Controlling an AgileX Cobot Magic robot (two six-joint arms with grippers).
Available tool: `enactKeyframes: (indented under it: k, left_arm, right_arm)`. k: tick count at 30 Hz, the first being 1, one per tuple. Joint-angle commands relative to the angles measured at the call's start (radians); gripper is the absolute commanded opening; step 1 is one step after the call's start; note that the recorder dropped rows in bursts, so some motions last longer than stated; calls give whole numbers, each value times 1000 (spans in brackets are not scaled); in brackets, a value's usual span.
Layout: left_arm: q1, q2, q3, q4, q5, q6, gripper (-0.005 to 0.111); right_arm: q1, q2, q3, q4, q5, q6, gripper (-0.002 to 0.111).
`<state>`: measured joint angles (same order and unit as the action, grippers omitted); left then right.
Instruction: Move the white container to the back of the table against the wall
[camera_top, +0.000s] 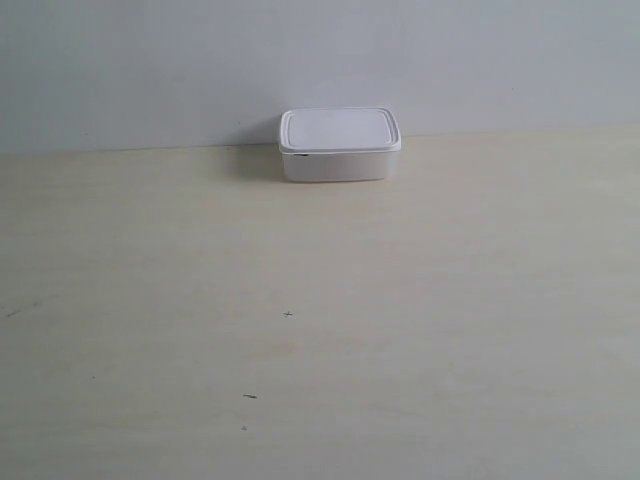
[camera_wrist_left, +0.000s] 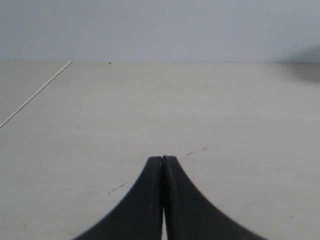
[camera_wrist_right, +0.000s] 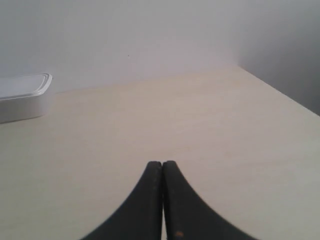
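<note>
Two grippers are in view, each in its own wrist camera. The left gripper (camera_wrist_left: 163, 160) has its two dark curved fingers (camera_wrist_left: 142, 200) pressed together, tips meeting, with nothing between them. It hangs over bare table (camera_wrist_left: 225, 115), and whether the tips touch the wood cannot be told. The right gripper (camera_wrist_right: 162, 163) is the same: black fingers (camera_wrist_right: 142, 200) closed tip to tip, gripping nothing, over open tabletop.

The white container (camera_top: 339, 150) stands at the table's back edge, roughly midway along it in the exterior view. Its rear side is close against the wall (camera_top: 300, 60), though actual contact cannot be judged. Its flat rimmed lid (camera_top: 338, 128) is on and sits level, and its surfaces are plain white.

In the right wrist view one end of the container (camera_wrist_right: 22, 97) shows along the back edge, well apart from the closed fingertips, ahead of them and off to one side. To the other side lies the table's back corner, where the rear wall meets a darker side wall (camera_wrist_right: 285, 55).

The left wrist view takes in tabletop, wall, a thin pale line (camera_wrist_left: 35, 95) slanting across the surface, and a soft shadow (camera_wrist_left: 305, 67) at the back edge.

A few tiny dark specks (camera_top: 288, 315) mark the wood nearer the front edge, well apart from the container.
</note>
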<state>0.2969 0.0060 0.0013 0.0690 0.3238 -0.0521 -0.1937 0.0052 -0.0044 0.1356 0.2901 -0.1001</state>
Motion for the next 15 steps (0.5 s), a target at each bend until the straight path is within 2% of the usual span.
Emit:
enactKeyframes:
  k: [1, 10, 15]
  left_arm:
    - [1, -6, -1, 6, -2, -5, 0]
    - [1, -6, -1, 6, -2, -5, 0]
    - [1, -6, -1, 6, -2, -5, 0]
  right_arm:
    - [-4, -5, 4, -3, 34, 21, 0]
    - [-4, -5, 4, -3, 55, 21, 0]
    - [68, -5, 4, -3, 55, 21, 0]
